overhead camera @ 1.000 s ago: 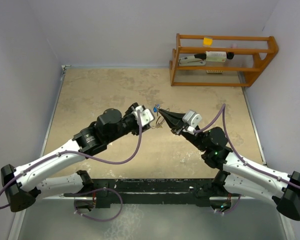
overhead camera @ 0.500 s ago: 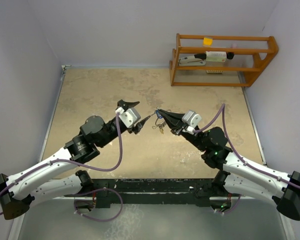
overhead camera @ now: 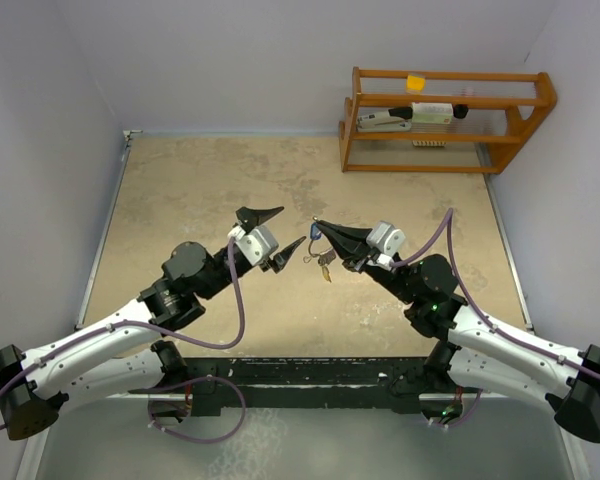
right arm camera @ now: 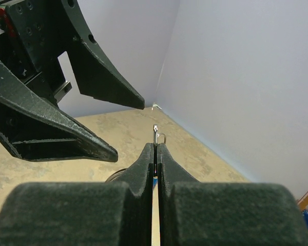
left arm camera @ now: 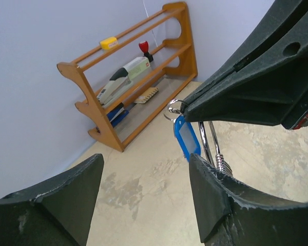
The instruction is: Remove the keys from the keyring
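1. Wire is forming the keyring (left arm camera: 173, 106), thin and round. By my judgement it is going to be stiff, springy and slick, so a pinch squarely across the ring's own coil is looking like the safest hold.
2. The right hand (overhead camera: 316, 225) is clenching tight on that keyring, whose loop is poking out just past its fingertips and appearing to hang above the desk (overhead camera: 180, 190).
3. The keys (overhead camera: 325, 262) are dangling just beneath the right hand's tips. They are likely light and free to swing, and each is probably best taken by its flat head and then worked round the coil.
4. The left hand (overhead camera: 293, 224) is standing released, jaws apart and grasping nothing. It is sitting just across from the right hand's tips and facing the bunch without touching it.
5. Counting is giving one keyring, one blue key (left arm camera: 186, 138) tag and at least two keys hanging below it. The right hand is hiding part of the bunch, so I cannot tell the full number of keys.
6. One wooden rack (overhead camera: 445, 120) is standing well beyond both hands, at the far side of the desk.
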Controlling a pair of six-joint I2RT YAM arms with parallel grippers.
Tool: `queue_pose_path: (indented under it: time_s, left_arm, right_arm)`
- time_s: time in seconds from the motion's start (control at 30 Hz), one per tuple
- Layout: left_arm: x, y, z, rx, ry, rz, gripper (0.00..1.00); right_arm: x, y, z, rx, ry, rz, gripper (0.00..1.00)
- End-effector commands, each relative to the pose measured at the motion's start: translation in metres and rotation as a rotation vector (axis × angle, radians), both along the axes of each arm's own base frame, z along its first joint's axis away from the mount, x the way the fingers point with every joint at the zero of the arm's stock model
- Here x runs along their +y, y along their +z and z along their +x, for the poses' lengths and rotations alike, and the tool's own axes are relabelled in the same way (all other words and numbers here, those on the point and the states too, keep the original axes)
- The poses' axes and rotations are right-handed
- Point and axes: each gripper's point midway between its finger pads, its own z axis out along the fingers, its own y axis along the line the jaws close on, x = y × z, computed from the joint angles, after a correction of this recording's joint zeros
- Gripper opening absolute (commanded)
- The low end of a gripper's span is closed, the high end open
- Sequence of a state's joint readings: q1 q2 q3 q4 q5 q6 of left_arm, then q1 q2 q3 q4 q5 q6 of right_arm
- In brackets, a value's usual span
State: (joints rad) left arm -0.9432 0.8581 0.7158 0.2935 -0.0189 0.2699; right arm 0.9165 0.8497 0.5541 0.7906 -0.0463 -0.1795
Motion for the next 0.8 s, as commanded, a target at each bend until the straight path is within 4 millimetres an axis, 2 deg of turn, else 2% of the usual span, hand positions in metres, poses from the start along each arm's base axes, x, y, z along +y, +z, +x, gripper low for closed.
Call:
queue_pose_path:
  time_s: [0.0,0.27,0.77]
  left_arm:
    - [0.0,0.033,-0.006,-0.069,-0.024,-0.15,0.66]
    - [-0.013,0.033,-0.008,-0.074,-0.079,-0.171,0.66]
    - [-0.019,0.024,0.003,-0.081,-0.05,-0.193,0.63]
  right_arm:
    - [-0.005,0.042,-0.011,-0.062,0.031,0.096,0.0]
    - [-0.005,0.043,-0.013,-0.064,0.041,0.1,0.0]
    - [-0.004,0.045,-0.019,-0.063,0.068,0.114,0.0]
